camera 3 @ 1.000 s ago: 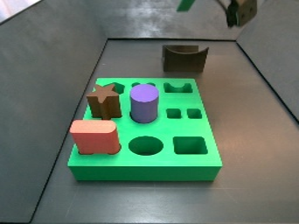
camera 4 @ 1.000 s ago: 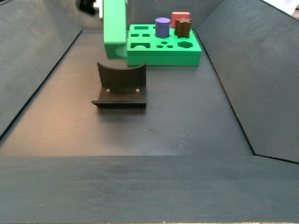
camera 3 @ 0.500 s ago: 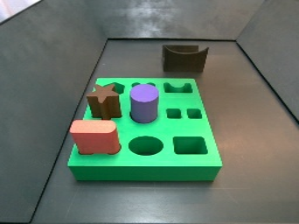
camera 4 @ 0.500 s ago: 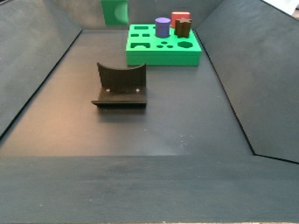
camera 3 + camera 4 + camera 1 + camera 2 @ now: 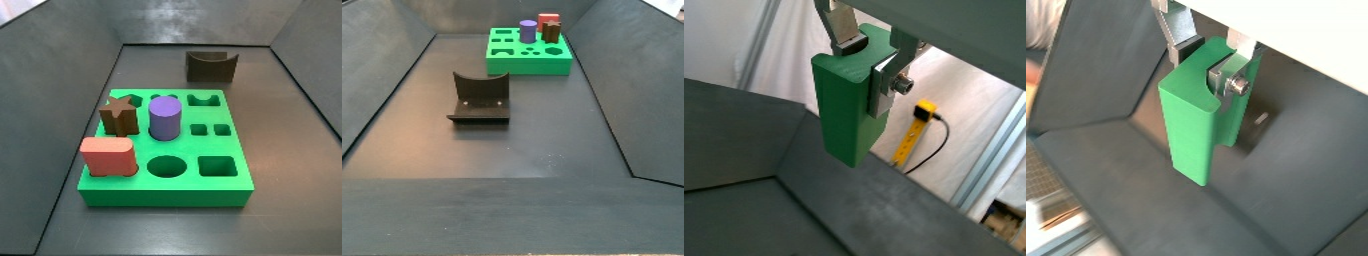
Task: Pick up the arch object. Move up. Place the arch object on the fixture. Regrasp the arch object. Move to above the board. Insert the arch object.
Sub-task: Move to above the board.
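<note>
Centrally in a side view, the board (image 5: 166, 150) carries a star (image 5: 119, 114), a cylinder (image 5: 164, 117) and a pink block (image 5: 107, 156); the fixture (image 5: 211, 66) stands behind it. Both wrist views show the gripper (image 5: 871, 48) pinching the arch (image 5: 850, 105), out of both side views.

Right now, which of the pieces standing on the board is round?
The purple cylinder, in the middle of the green board; the brown star and pink block are not round.
</note>
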